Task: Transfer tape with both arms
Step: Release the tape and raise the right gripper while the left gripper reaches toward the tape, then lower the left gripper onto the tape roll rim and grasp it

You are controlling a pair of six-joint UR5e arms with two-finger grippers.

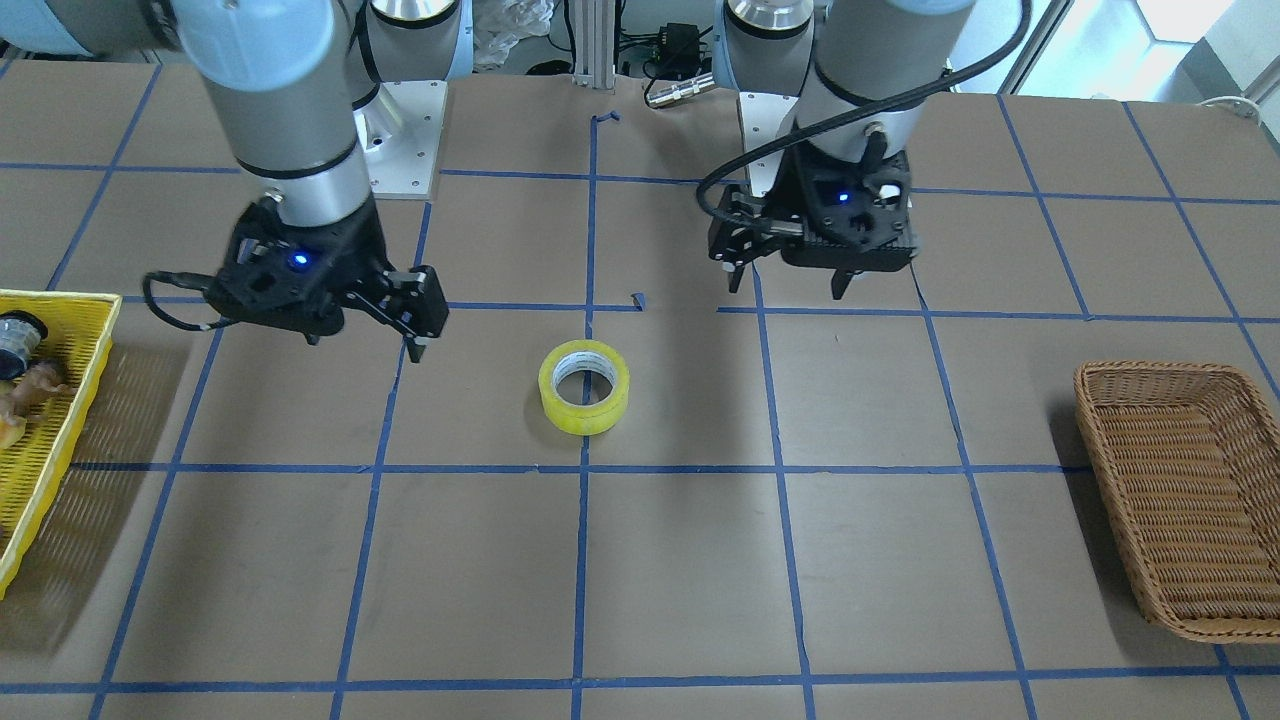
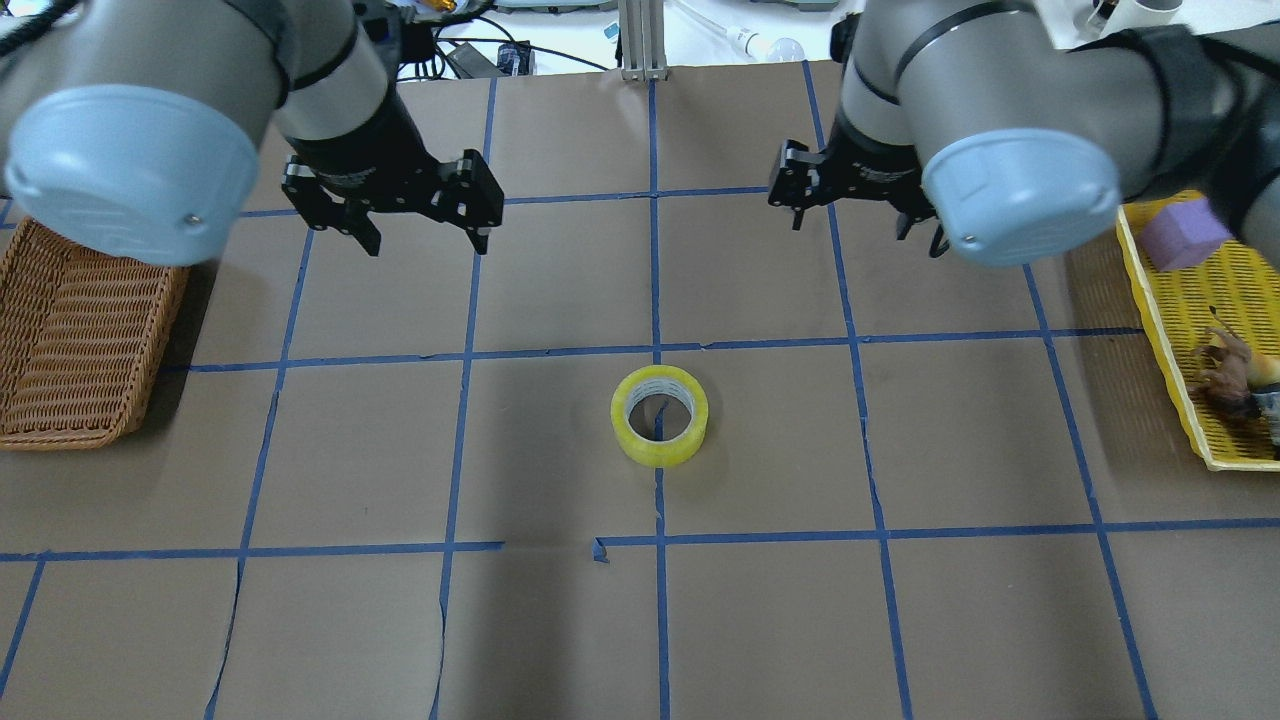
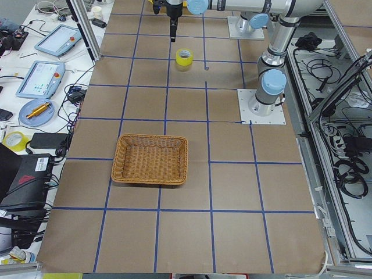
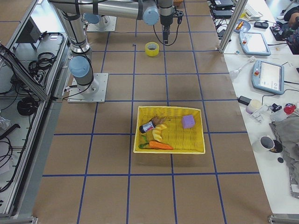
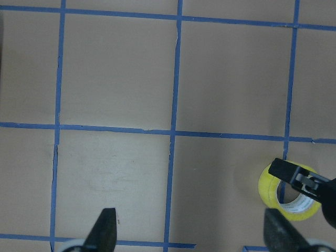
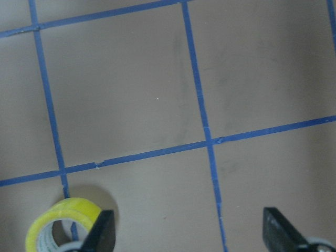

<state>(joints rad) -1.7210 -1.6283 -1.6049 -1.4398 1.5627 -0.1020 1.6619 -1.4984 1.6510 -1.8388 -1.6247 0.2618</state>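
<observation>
The tape is a ring-shaped roll with a glossy, slightly see-through yellow outer wall and a pale whitish inner core. It lies flat on the brown worktop, its hole facing up, just below the centre of the overhead view. It sits on one of the blue grid lines, and a short stretch of that line shows through the hole. In the front-facing view the roll lies a little left of centre, its wall bright and its core rim pale grey-white. Nothing touches it.

The left gripper hangs in the upper left of the overhead view, above the worktop and well apart from the roll. Its fingers are spread wide with nothing between them. The right gripper hangs in the upper right, partly behind its arm's blue joint cap, with its fingers also spread wide and empty. A blue light shows on each gripper body in the front-facing view.

In the left wrist view the roll sits at the lower right, with a dark part crossing in front of it. In the right wrist view it sits in the lower left corner.

A brown wicker basket stands at the overhead view's left edge and a yellow tray at its right edge.
</observation>
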